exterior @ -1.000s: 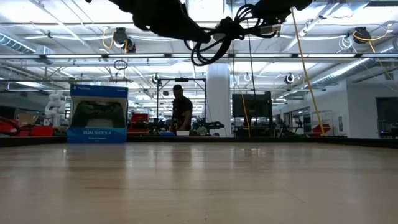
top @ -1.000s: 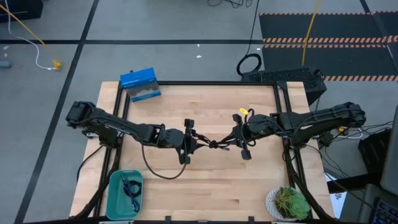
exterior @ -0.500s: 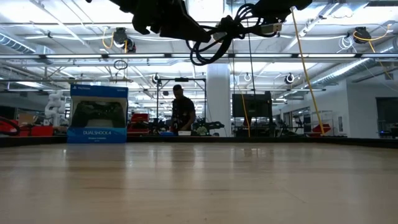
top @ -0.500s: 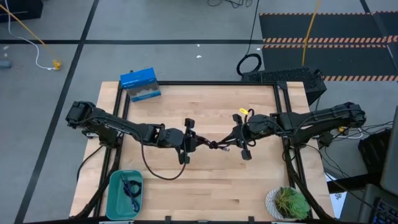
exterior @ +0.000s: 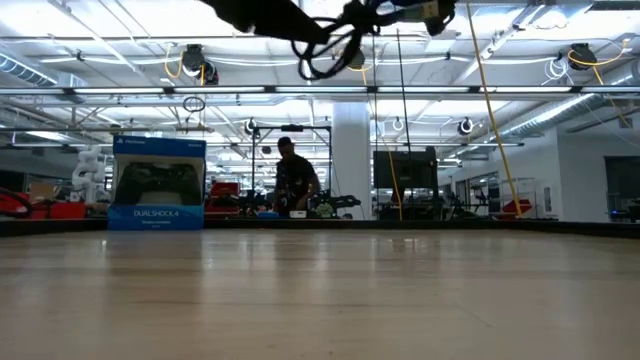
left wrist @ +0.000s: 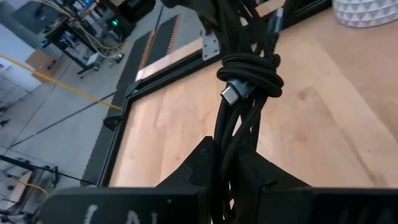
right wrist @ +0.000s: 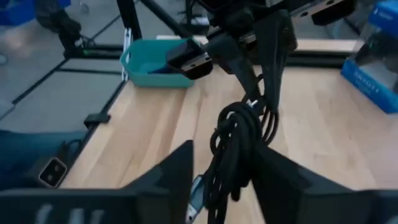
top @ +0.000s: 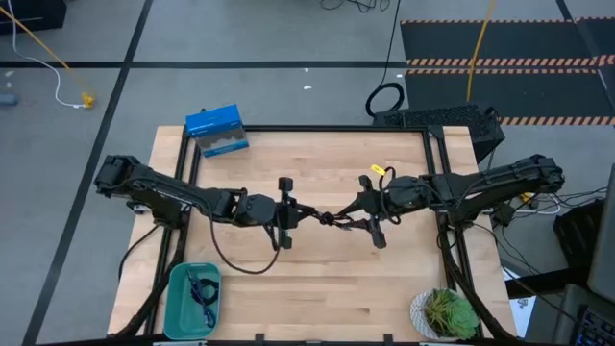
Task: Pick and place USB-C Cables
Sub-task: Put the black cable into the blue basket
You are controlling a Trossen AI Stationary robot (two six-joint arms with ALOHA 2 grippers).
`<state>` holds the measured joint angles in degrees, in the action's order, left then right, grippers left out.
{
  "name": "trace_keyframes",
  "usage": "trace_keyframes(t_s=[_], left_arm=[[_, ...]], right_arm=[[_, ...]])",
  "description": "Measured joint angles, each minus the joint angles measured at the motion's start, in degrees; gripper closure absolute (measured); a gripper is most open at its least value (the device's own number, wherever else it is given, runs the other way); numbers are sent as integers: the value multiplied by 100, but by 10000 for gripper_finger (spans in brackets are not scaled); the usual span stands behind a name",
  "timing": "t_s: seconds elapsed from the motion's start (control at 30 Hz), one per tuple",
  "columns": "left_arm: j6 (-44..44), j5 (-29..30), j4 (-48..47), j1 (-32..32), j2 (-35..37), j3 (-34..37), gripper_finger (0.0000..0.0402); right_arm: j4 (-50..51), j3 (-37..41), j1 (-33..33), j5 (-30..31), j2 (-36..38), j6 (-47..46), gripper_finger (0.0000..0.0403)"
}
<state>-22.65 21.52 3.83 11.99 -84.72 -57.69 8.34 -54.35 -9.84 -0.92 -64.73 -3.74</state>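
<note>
1. Since a second ago both arms have lifted: in the low view the black cable (exterior: 335, 40) now hangs closer to the top of the picture, and from above the left pincer (top: 285, 213) has shifted slightly toward the left edge of the bench (top: 317, 279).
2. That bench is pale wood inside a black frame. A blue box (top: 216, 130) sits at its far left corner, a teal tray (top: 175, 306) at its near left corner, and a potted plant (top: 445, 312) at its near right corner.
3. Inside the tray lies a blue-purple cable (top: 201, 289).
4. Beyond the bench the room is a large hall with ceiling lights, where a person (exterior: 291, 178) stands far back. A black ring of cord (top: 384, 99) lies on the floor past the far edge.
5. Each arm reaches in from its own side edge, and they meet over the middle of the bench, well above the wood.
6. Both pincers are at the same black cable, which stretches between them. The left pincer's fingers (left wrist: 199, 168) are clamped on one end of the bundle.
7. The right pincer (top: 373, 221) is opening around the other end, with the cable running up between its fingers (right wrist: 171, 171).
8. A silver plug (left wrist: 233, 93) sticks out of the knotted wrap at the bundle's middle.
</note>
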Motion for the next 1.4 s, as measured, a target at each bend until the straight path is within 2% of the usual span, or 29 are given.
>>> trace_keyframes(t_s=[0.2,0.37,0.5,0.6,0.87,1.1,1.27,1.4], left_arm=[[282,276,-754,362,585,-7,370],[692,567,-1604,653,1111,-4,370],[1074,576,-2181,905,1533,-11,370],[1394,577,-2993,1105,1736,-245,370],[2793,621,-5995,1578,1525,-1890,370],[4056,-20,-8079,1956,970,-3160,371],[4794,-663,-9076,2156,537,-3818,371],[5449,-1338,-9398,2309,302,-4013,371]], right_arm=[[-263,-2,-160,507,131,74,183],[-392,-2,-339,544,211,182,142],[-380,-2,-383,571,299,163,130],[-348,-2,-383,571,355,149,129],[101,-2,-380,562,382,147,128],[521,-2,-379,560,382,164,128],[693,-2,-376,565,382,217,128],[689,-2,-376,563,380,239,128]])
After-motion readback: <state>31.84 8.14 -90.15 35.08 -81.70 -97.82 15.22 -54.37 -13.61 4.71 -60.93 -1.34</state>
